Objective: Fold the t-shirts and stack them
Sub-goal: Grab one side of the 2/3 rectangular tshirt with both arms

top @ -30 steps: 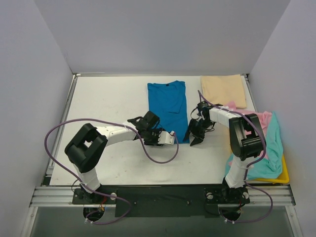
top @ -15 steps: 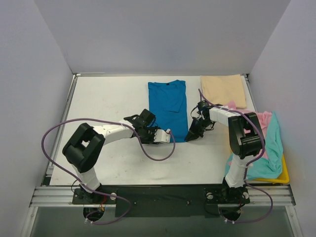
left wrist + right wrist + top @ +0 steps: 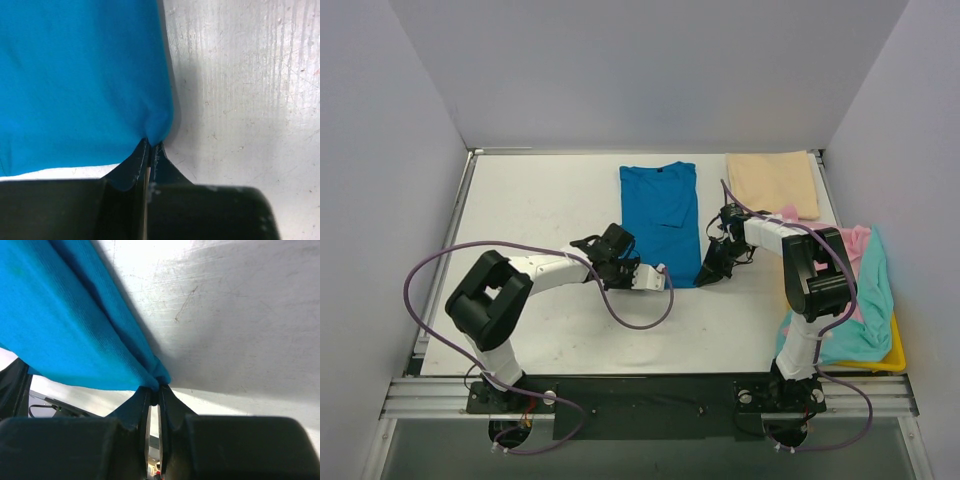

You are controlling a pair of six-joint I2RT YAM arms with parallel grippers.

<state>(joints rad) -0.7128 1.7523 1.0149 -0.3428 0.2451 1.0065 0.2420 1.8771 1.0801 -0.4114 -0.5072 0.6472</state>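
Observation:
The bright blue t-shirt (image 3: pixel 660 210) lies folded into a long strip at the table's middle back. My left gripper (image 3: pixel 662 274) is shut on its near left corner, which shows pinched in the left wrist view (image 3: pixel 150 144). My right gripper (image 3: pixel 706 278) is shut on its near right corner, bunched between the fingertips (image 3: pixel 155 389). The blue cloth fills part of both the left wrist view (image 3: pixel 80 75) and the right wrist view (image 3: pixel 65 325). A folded beige t-shirt (image 3: pixel 775 183) lies at the back right. The pink t-shirt (image 3: pixel 861 240) and the teal t-shirt (image 3: pixel 868 300) lie crumpled at the right edge.
A yellow tray (image 3: pixel 897 356) sits under the pink and teal shirts at the right. A purple cable (image 3: pixel 620 310) loops from the left arm over the table. White walls close in the table on three sides.
Both grippers have shifted slightly at the blue shirt's near corners. Both have closed.

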